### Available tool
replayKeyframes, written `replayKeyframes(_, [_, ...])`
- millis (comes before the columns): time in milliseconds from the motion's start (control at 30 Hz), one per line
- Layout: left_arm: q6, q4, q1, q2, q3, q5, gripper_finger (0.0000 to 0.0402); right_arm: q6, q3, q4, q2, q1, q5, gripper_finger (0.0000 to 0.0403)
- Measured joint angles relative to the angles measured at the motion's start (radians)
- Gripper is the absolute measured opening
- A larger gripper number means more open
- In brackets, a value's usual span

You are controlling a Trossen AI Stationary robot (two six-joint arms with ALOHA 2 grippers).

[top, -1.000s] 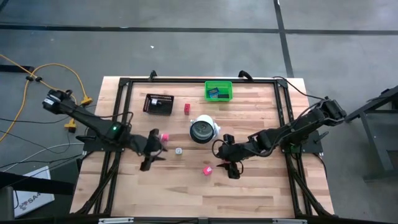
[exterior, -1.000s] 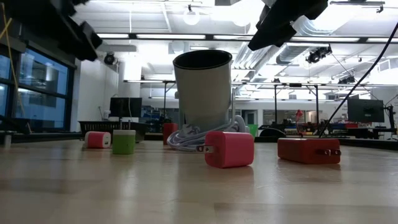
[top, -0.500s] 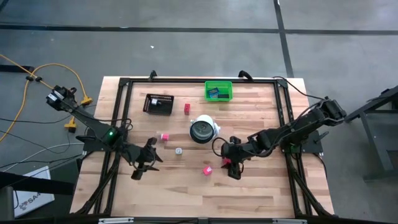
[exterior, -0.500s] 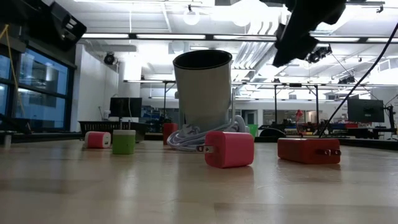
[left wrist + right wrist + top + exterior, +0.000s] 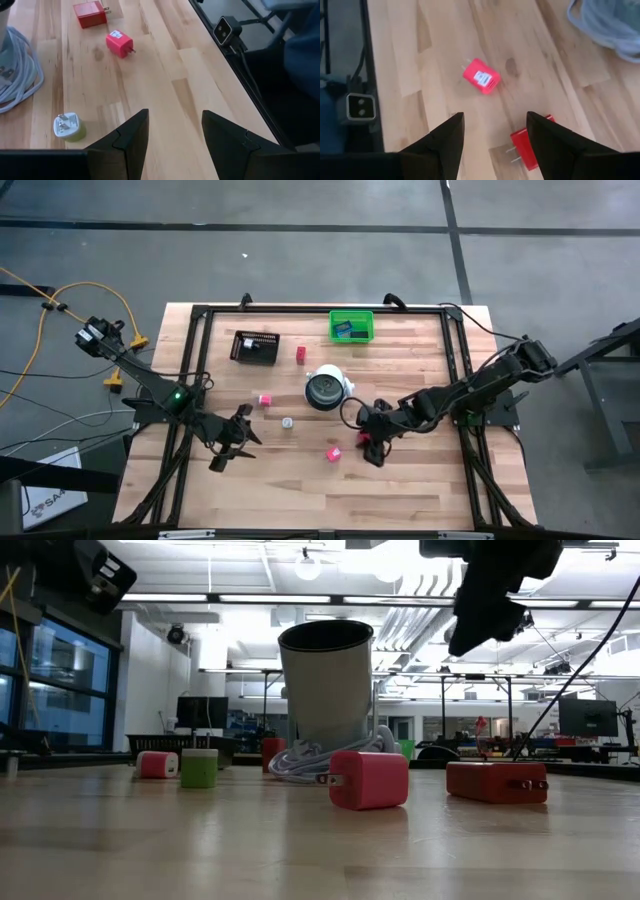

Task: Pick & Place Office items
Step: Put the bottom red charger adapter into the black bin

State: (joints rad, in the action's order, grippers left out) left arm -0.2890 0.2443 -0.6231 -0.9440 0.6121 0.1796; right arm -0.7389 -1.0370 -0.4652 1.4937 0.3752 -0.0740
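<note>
Small plug-like blocks lie flat on the wooden table. A pink one [image 5: 331, 453] [image 5: 481, 76] and a red one [image 5: 363, 437] [image 5: 527, 150] are near the table's middle. Another pink [image 5: 265, 400], another red [image 5: 300, 355] and a small silvery, green-sided round piece [image 5: 287, 422] [image 5: 69, 126] lie farther left. My right gripper [image 5: 372, 446] [image 5: 495, 130] is open and hovers above the red block [image 5: 497, 781]. My left gripper [image 5: 232, 444] [image 5: 175, 130] is open over bare wood, on the near-left side of the silvery piece.
A white round holder with a dark inside [image 5: 325, 388] and a coiled white cable [image 5: 17, 75] stand at the table's middle. A green bin [image 5: 351, 326] with blue pieces and a black mesh tray [image 5: 255, 347] sit near the far edge. A black frame [image 5: 200, 315] borders the table.
My left gripper has drawn back from beside the left pink block toward the table's near-left and then stayed still. My right gripper has shifted a little toward the table's right, over the red block. None of the pieces has moved.
</note>
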Motion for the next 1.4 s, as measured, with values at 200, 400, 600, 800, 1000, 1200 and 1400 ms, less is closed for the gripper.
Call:
replayKeyframes(200, [0.0,-0.01,0.0,0.0,0.0,0.0,0.0177,-0.047,0.0,0.015,0.0,-0.023,-0.031,0.0201])
replayKeyframes(400, [0.001,-0.014,0.0,0.0,0.0,0.0,0.0177,-0.191,0.0,0.036,0.0,-0.046,-0.122,0.0201])
replayKeyframes(600, [0.001,-0.016,0.0,0.0,0.0,0.0,0.0177,-0.381,0.0,0.035,0.002,-0.05,-0.194,0.0201])
replayKeyframes(800, [0.001,-0.015,0.0,0.0,0.0,0.0,0.0177,-0.518,0.0,0.028,0.002,-0.05,-0.206,0.0201])
replayKeyframes(1000, [0.001,-0.015,0.0,0.0,0.0,0.0,0.0177,-0.592,0.0,-0.001,0.003,-0.05,-0.183,0.0201])
replayKeyframes(1200, [0.002,-0.014,0.0,0.0,0.0,0.0,0.0177,-0.504,0.0,-0.018,0.04,-0.045,-0.24,0.0201])
replayKeyframes(1400, [0.002,-0.018,0.0,0.0,0.0,0.001,0.0177,-0.605,0.0,-0.019,0.074,-0.048,-0.119,0.0201])
